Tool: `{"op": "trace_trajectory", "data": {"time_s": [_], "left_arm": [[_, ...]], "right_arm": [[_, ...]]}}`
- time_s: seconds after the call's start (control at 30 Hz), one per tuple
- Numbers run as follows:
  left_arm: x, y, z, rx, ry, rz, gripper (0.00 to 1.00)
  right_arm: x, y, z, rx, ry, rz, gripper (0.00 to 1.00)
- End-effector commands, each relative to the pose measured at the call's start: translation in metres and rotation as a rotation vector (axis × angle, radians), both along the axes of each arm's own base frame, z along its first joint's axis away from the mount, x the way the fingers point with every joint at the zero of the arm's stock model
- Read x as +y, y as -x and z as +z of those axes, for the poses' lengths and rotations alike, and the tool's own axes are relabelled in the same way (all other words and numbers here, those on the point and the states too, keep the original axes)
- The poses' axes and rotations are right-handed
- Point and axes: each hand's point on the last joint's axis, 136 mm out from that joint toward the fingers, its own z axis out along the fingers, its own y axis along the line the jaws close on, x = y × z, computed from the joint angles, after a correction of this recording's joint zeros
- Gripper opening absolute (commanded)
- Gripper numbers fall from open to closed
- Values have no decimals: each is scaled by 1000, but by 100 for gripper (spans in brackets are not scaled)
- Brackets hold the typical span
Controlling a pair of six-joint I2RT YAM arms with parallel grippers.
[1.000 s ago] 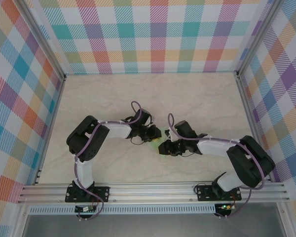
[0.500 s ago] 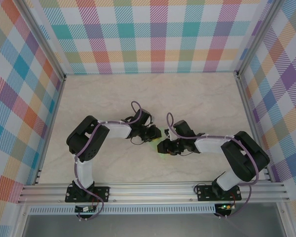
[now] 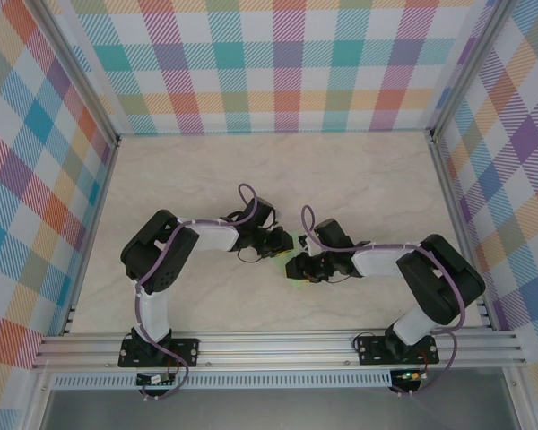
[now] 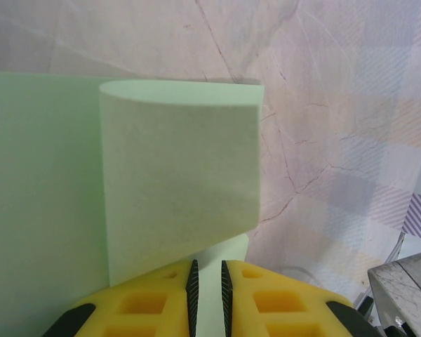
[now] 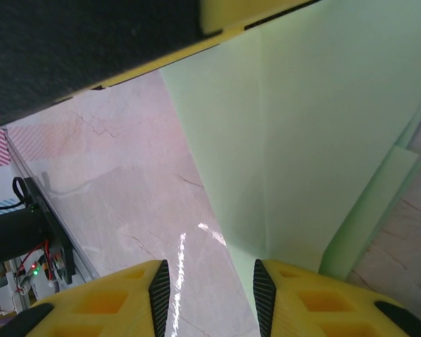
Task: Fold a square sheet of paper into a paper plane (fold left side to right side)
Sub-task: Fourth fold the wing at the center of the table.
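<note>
Vs. 1 s ago, the right arm [image 3: 435, 282] is seen drawn in: its elbow is shifted toward the left tool [image 3: 281, 242] and the forearm is laid flatter. The right tool [image 3: 298, 267] is displaced slightly the same way. The left arm [image 3: 161, 255] is unchanged.

The square sheet of paper [image 3: 292, 262] is found btw. the two tools, on the surface [image 3: 359, 179]. From above just a sliver of pale green is made out, the rest being covered by both tools.

In the left wrist view the left tool [image 4: 207, 270] is pressed almost together, w/ a thin strip of the sheet seen in the open gap btw. its pads. Just ahead of it a flap [image 4: 179, 175] is curled up and over, not flattened. The sheet is cut off at the frame's left edge.

In the right wrist view the right tool [image 5: 210, 270] is spread, w/ bare surface shown in the gap. A creased corner of the sheet is reached just at its right-hand finger [image 5: 323, 302]; contact cannot be confirmed. The sheet's far part is hidden by a dark, yellow-edged body [image 5: 91, 42] across the top, not identifiable.
</note>
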Motion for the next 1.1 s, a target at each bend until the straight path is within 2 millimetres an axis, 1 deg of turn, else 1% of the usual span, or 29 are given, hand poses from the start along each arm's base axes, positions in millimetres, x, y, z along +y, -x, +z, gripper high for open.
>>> {"op": "trace_trajectory", "data": {"time_s": [0.0,0.2,0.27,0.33,0.4,0.53,0.63,0.73,0.83,0.97,1.07], "left_arm": [[23,24,-31,88,-120,9,19],[24,25,-32,89,-124,10,19],[24,25,-32,88,-124,10,19],[24,25,-32,89,-124,10,19],[23,24,-31,87,-122,11,19],[23,24,-31,88,-121,12,19],[23,24,-30,85,-120,10,19],[23,23,-30,85,-118,12,19],[23,24,-31,88,-119,12,19],[23,24,-31,86,-120,10,19],[22,23,-30,85,-119,10,19]], "right_arm": [[-7,3,-10,20,44,8,38],[-18,8,-16,21,111,11,37],[-21,9,-15,17,121,9,37],[-19,8,-6,0,102,9,36],[-15,6,8,-27,64,13,35],[-8,2,33,-74,19,22,30],[1,3,43,-88,-13,42,25],[10,3,40,-72,-24,54,22],[12,2,29,-42,-13,43,22],[6,3,13,-8,39,29,22],[2,6,4,12,68,33,22]]}}
